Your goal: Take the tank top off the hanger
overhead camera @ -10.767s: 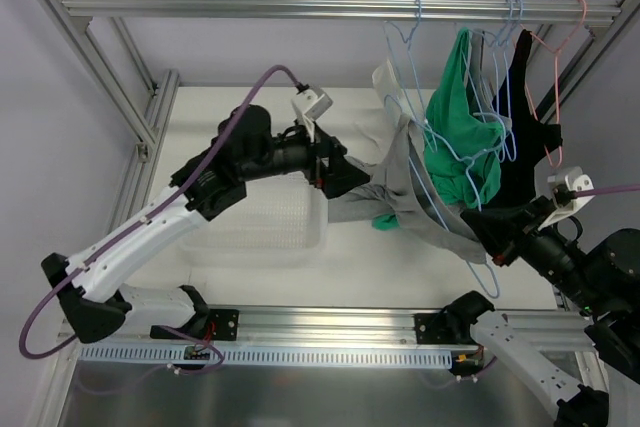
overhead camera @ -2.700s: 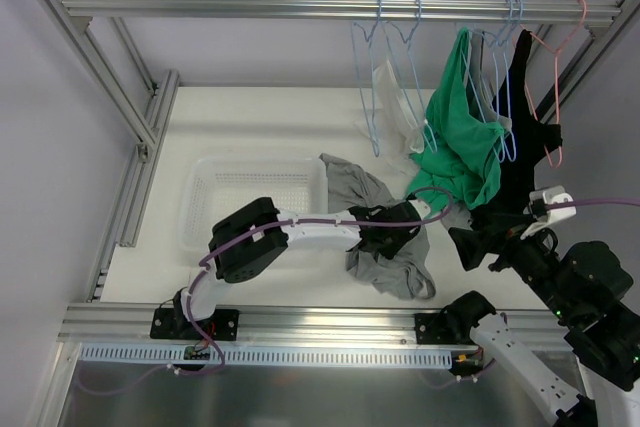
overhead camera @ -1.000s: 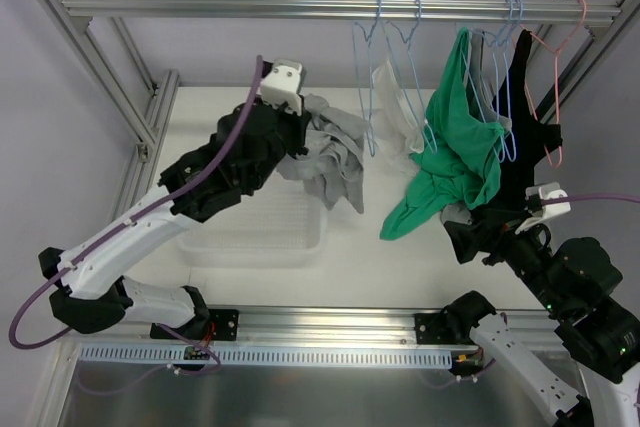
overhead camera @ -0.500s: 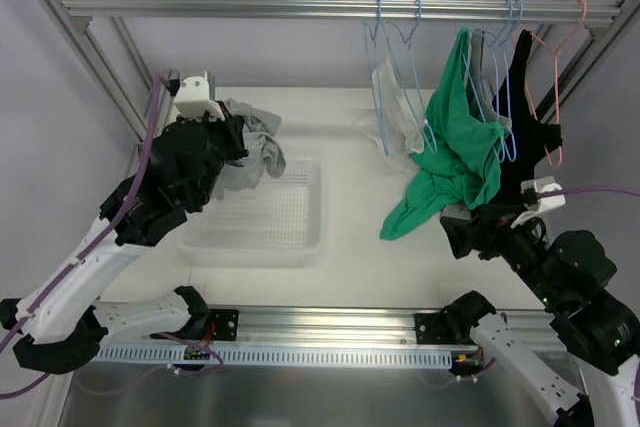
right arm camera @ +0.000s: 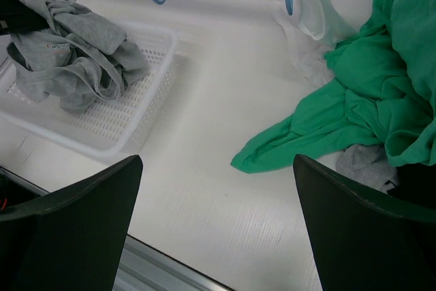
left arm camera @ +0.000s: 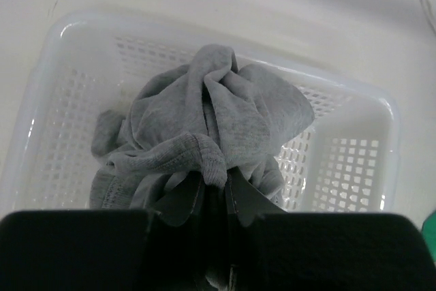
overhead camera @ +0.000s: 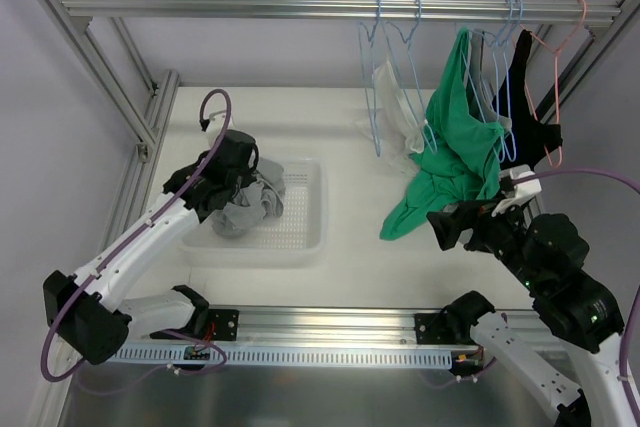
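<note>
Seen from above, the left gripper (overhead camera: 233, 185) holds a bunched grey tank top (overhead camera: 252, 209) inside a white basket (overhead camera: 300, 247). Its wrist view shows the jaws pinched tight on a fold of cloth. In the right wrist view, the right gripper (right arm camera: 216, 163) has its 2 fingers spread wide and empty, near a green garment (right arm camera: 327, 127).

Tank top (overhead camera: 250, 205): grey jersey knit, off its hanger. Crumpled into a loose, folded heap with hems and straps tangled. Lies inside the white perforated basket (overhead camera: 300, 242), towards its left end, partly mounded above the rim. One fold at the top is pinched in the closed left gripper (left arm camera: 216, 195).

Hanger (overhead camera: 378, 15): light blue, thin, bare. Hooked upright on the overhead rail (overhead camera: 250, 7), leftmost in the row, well apart from the tank top.
</note>
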You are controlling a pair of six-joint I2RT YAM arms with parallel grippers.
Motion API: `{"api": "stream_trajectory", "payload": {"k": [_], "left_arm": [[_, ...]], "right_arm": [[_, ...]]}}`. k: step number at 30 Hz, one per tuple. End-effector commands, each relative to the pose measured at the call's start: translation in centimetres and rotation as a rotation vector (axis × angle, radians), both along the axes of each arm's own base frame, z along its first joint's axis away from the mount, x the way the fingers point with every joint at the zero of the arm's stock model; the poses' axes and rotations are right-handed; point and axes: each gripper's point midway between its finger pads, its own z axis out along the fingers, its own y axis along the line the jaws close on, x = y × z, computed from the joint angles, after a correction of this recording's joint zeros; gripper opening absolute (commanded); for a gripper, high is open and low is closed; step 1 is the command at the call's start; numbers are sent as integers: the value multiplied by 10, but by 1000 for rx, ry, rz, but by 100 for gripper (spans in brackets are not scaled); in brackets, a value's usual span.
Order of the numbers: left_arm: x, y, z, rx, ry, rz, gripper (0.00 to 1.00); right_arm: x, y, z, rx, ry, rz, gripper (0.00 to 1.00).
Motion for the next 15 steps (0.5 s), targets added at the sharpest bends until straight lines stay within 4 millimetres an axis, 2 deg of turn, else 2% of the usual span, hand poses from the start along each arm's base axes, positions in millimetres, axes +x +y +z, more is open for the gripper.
{"api": "stream_trajectory", "payload": {"k": [1, 3, 7, 12, 14, 15], "left_arm": [[5, -3, -19, -47, 28, 52, 0], [5, -3, -32, -39, 56, 64, 1], [3, -1, -65, 1, 128, 77, 17], [4, -3, -89, 5, 171, 70, 24], [3, -5, -95, 3, 195, 56, 34], [4, -6, -95, -5, 195, 53, 51]], "right_arm": [[12, 7, 6, 11, -13, -4, 99], [16, 6, 5, 9, -8, -23, 100], [23, 8, 4, -8, -3, -33, 100], [31, 9, -3, -40, 21, -42, 100], [34, 9, -5, -55, 25, -47, 99], [37, 7, -6, -71, 24, -58, 99]]}}
